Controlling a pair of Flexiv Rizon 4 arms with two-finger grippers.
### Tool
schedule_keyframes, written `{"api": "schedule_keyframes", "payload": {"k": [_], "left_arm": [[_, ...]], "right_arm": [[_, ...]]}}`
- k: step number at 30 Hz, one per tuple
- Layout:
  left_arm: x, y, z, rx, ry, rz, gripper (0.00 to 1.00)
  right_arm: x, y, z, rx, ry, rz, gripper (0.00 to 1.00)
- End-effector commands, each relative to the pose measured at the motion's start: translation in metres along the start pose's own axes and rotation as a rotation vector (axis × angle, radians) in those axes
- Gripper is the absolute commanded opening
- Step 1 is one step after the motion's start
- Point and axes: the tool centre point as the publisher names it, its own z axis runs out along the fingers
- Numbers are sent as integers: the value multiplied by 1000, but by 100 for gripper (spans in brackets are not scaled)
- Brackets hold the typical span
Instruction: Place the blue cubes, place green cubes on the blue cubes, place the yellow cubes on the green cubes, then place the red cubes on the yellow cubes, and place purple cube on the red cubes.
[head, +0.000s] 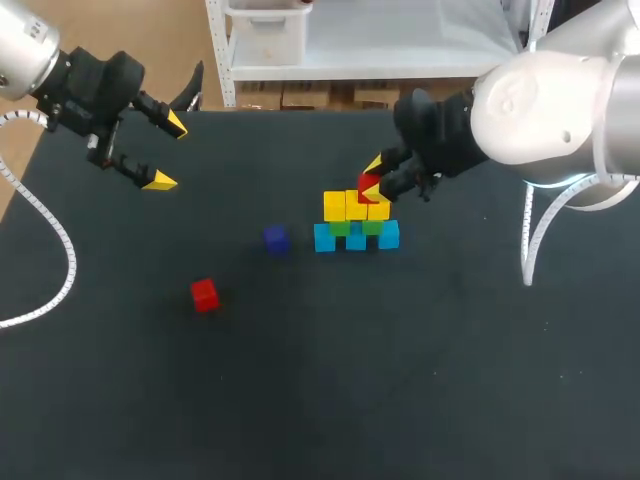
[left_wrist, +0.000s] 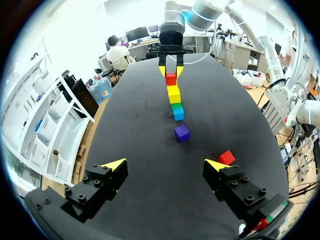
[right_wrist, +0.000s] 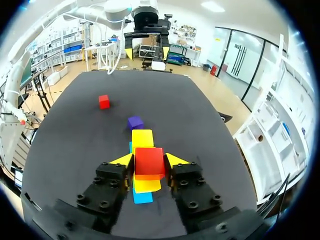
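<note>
**Red cube over the yellow row**

My right gripper (right_wrist: 149, 159) is opening around a red cube (head: 367, 187), with one yellow tip at each side. It is directly over the yellow cubes (head: 345, 205), and I cannot tell whether it touches them. Under the yellow row sit the green cubes (head: 340, 228), and beneath those the blue cubes (head: 324, 239), on the black table (head: 450, 380). The purple cube (head: 276, 239) lies near the stack on my left. A second red cube (head: 204, 294) lies further off the same way. My left gripper (head: 168, 152) hangs well apart near the far left corner, its fingers spread wide and holding nothing.
</note>
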Motion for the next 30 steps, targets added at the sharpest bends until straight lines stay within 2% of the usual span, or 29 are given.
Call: {"api": "schedule_keyframes", "payload": {"k": [1,8,14,19,25,30], "left_arm": [[1,-1,0,-2,-2,3,100],[1,-1,0,-2,-2,3,100],[1,-1,0,-2,-2,3,100],[1,-1,0,-2,-2,3,100],[1,-1,0,-2,-2,3,100],[1,-1,0,-2,-2,3,100]], "right_arm": [[1,-3,2,-6,-3,-1,100],[-1,-5,0,-13,-15,-1,100],[2,-6,-27,-76,-125,3,100],[24,-3,-64,-150,-254,-24,100],[59,0,-103,-137,-282,-56,100],[86,4,-120,-113,-311,-66,100]]}}
